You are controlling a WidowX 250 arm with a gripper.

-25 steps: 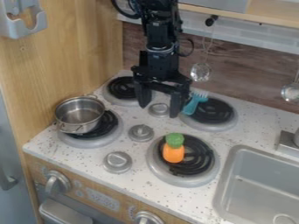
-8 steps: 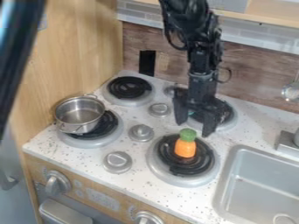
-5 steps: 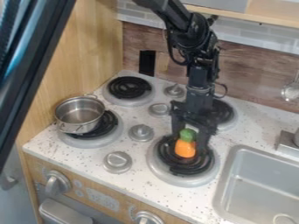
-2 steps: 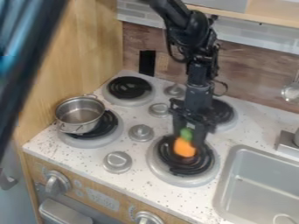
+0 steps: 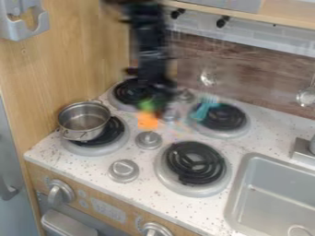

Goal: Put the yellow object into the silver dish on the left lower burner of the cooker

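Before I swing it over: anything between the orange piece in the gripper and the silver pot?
Nothing visible stands between the orange piece in the gripper and the silver pot. The pot's raised rim likely needs clearing; the knob just nearer the camera sits off that line.

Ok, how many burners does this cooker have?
4: upper-left burner, partly behind the claw; lower-left burner, partly under the silver pot; upper-right burner, a teal fork overlapping its left side; lower-right burner.
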